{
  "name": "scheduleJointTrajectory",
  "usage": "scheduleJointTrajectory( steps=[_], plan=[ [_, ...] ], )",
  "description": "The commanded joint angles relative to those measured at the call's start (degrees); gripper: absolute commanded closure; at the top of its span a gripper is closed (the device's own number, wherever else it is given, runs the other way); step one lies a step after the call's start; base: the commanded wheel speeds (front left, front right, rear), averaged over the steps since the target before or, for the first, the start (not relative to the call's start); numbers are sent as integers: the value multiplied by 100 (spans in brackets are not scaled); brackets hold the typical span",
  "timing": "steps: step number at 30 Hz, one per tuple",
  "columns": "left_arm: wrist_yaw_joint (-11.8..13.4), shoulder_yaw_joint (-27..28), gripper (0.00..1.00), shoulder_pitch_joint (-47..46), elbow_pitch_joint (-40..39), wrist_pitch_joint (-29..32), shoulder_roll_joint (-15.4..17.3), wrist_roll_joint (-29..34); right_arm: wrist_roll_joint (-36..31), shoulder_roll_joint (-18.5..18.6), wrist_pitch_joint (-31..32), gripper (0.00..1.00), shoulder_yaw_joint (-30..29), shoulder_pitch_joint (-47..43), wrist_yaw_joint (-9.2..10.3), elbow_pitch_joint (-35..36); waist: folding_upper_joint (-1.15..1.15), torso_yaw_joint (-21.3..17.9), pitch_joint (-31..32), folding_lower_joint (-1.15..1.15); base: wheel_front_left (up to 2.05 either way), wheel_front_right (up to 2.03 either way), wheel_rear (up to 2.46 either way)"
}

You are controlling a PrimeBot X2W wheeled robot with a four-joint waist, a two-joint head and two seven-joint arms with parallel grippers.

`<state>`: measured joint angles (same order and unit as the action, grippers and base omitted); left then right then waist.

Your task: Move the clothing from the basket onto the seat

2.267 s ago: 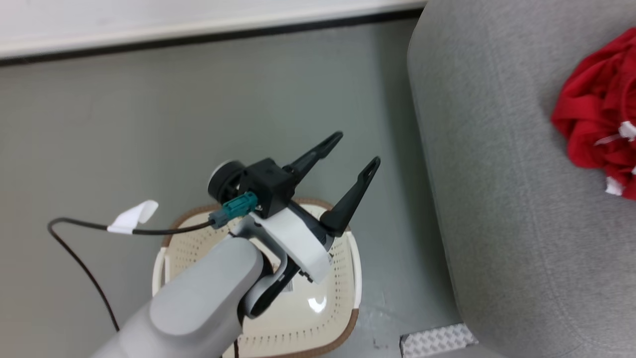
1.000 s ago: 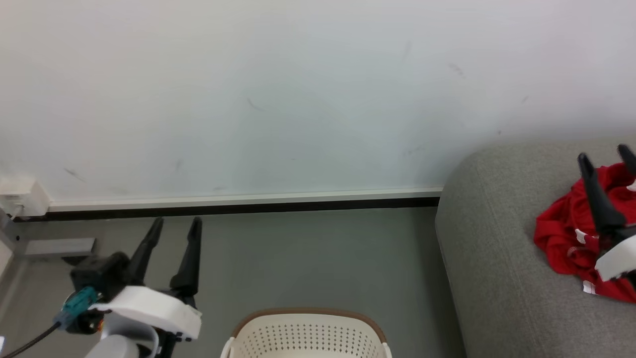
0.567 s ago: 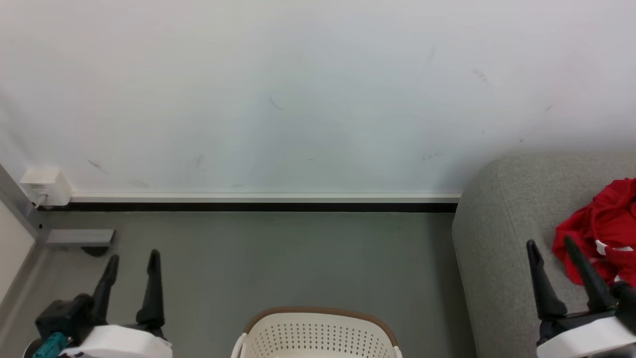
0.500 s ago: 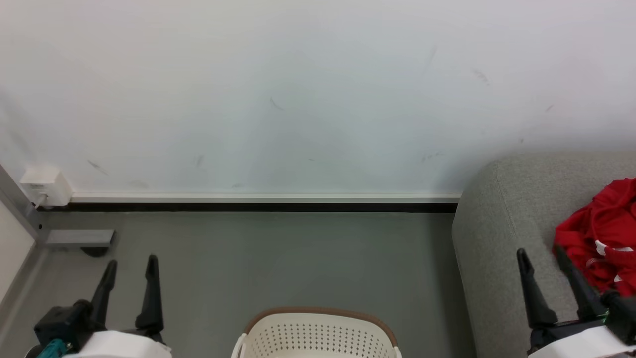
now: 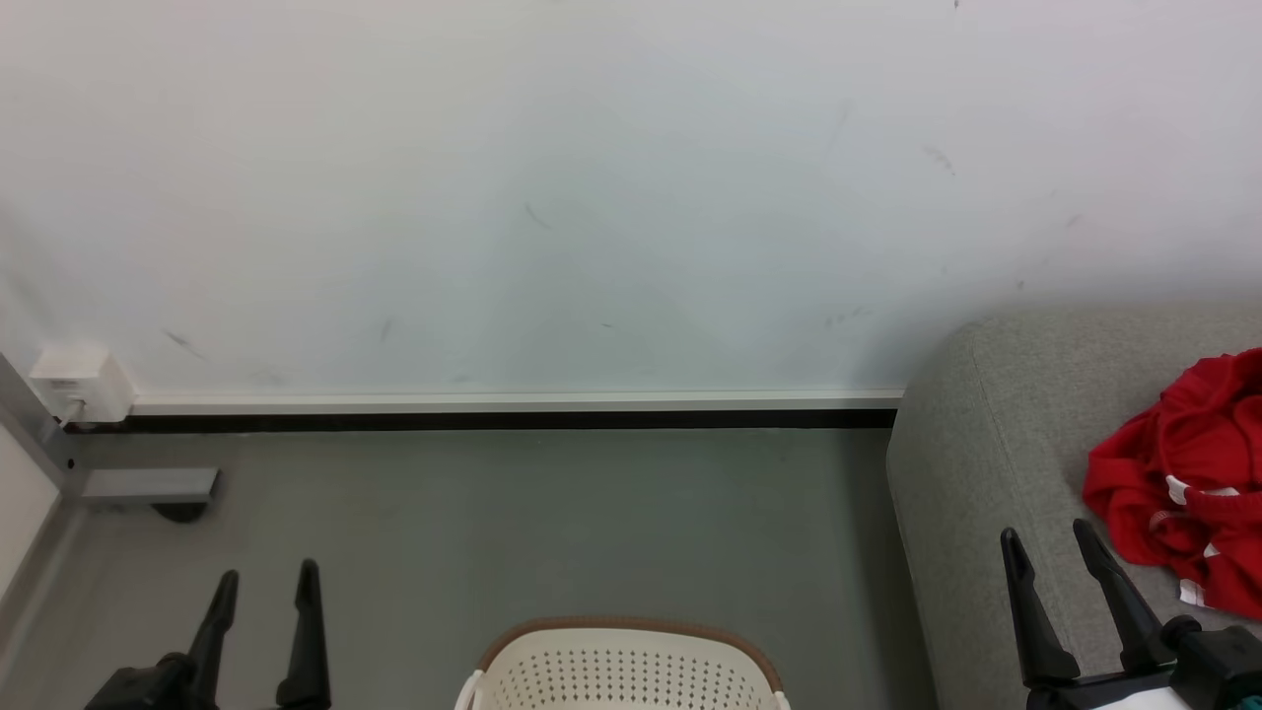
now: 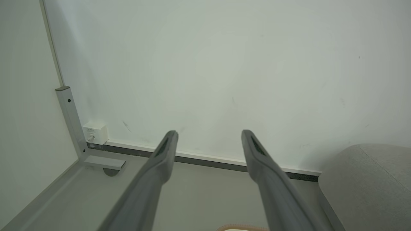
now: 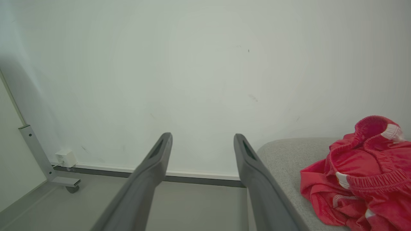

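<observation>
White wall (image 5: 592, 197) above grey floor (image 5: 542, 523), basket (image 5: 621, 631) on floor at bottom centre, red clothing (image 5: 1193, 483) heaped on seat (image 5: 986, 444) at right, left gripper (image 5: 268, 572) low left, fingers spread, right gripper (image 5: 1045, 532) over seat edge, fingers spread, near clothing, not touching.

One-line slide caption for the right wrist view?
Right gripper open and empty, aimed at the white wall; red clothing heaped on the grey seat at the view's right.

Red cloth clothing (image 5: 1198, 473), matt grey fabric seat (image 5: 986, 463), plastic basket (image 5: 621, 666)
</observation>
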<state>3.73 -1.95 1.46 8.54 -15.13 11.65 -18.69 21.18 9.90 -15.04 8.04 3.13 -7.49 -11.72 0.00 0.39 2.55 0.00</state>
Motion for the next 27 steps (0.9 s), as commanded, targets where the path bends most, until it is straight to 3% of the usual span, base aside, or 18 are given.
scheduleJointTrajectory(
  steps=[1, 14, 27],
  plan=[
    [-59, 78, 0, 65, 31, -1, -36, 95, -31, -22, -16, 0, -19, -86, -1, 7, 0, -4, 3, 0, 0, 0, 0],
    [-537, 511, 0, 23, 276, -2, -422, 547, -162, -143, -17, 0, -202, -47, -1, 21, 0, -24, 32, 0, 0, 0, 0],
    [-776, 790, 0, -52, 384, -2, -609, 785, -97, -156, -17, 0, -175, -37, -1, -16, 0, -39, 59, 0, 0, 0, 0]
  ],
)
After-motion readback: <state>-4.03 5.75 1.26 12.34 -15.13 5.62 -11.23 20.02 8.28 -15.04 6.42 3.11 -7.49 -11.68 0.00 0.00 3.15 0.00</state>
